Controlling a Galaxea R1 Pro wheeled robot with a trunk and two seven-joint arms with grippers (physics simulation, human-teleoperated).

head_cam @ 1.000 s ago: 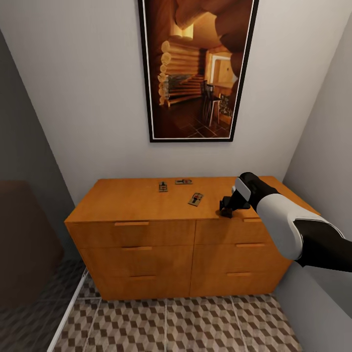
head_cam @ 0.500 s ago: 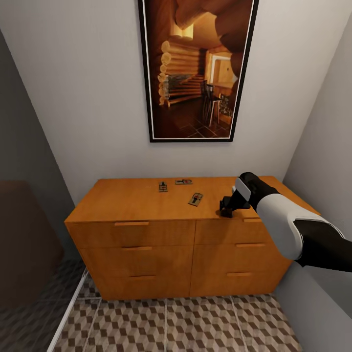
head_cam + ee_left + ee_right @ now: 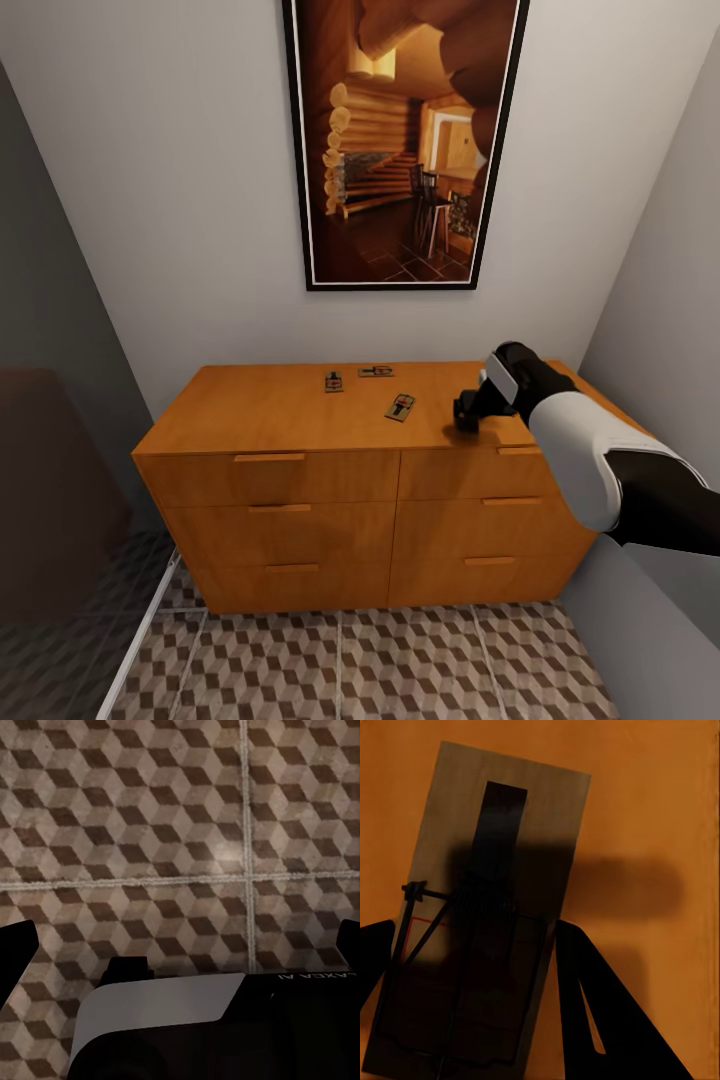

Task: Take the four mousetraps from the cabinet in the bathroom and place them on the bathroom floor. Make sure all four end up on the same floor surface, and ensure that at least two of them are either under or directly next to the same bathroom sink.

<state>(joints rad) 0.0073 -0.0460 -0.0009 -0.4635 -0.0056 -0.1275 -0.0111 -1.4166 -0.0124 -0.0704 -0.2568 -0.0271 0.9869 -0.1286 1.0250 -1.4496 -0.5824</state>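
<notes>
One mousetrap [image 3: 472,937] between right jaws, just above cabinet [image 3: 660,810].

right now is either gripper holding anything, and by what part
The right gripper holds a mousetrap just above the cabinet, one finger at each long edge. The left gripper is open over the floor, holding nothing.

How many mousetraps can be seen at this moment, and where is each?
4. Three lie on the cabinet top: two near the back, one mousetrap beside another, a third nearer the front. The fourth mousetrap sits between the right gripper fingers.
</notes>
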